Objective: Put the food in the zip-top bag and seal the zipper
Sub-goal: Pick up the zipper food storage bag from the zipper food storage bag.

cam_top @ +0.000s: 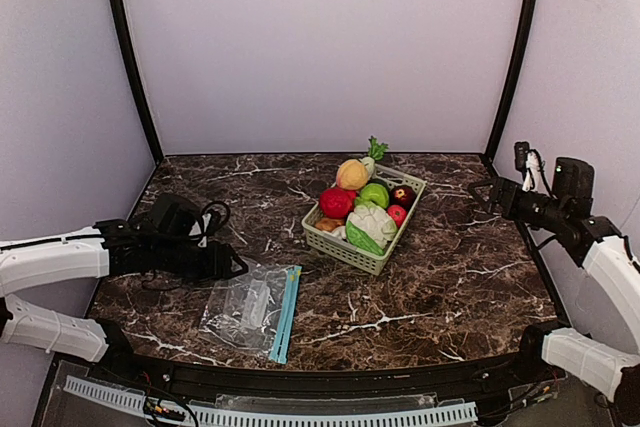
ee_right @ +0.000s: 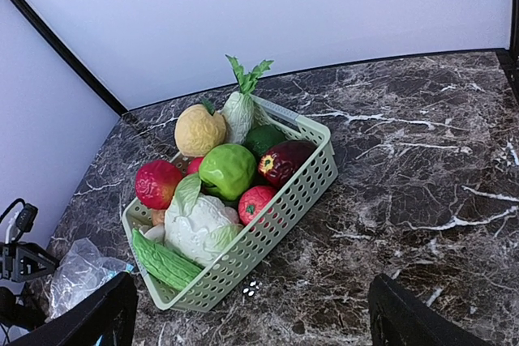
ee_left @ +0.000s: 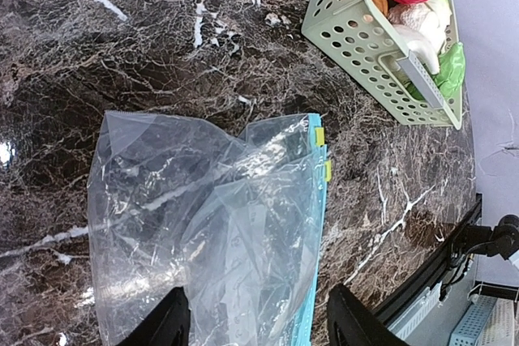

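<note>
The food (cam_top: 372,224) fills a pale green basket (cam_top: 345,249) at mid-table: a white cauliflower (ee_right: 199,224), a green apple (ee_right: 229,169), red fruits (ee_right: 158,184), a yellow one (ee_right: 199,130) and a green gourd (ee_right: 166,261). The clear zip-top bag (cam_top: 245,305) lies crumpled at the front left, its blue zipper strip (cam_top: 287,312) on its right side. My left gripper (cam_top: 232,265) is low at the bag's left end. In the left wrist view its fingers (ee_left: 258,293) stand apart, astride the bag (ee_left: 211,224). My right gripper (cam_top: 480,190) hangs open, high right of the basket, holding nothing (ee_right: 253,283).
Grey walls with black corner posts (cam_top: 135,67) enclose the marble table. A bundle of black cable (cam_top: 190,215) rides on the left arm. The basket (ee_left: 357,46) stands behind and to the right of the bag. The table's front rail (cam_top: 330,372) runs close in front of the bag.
</note>
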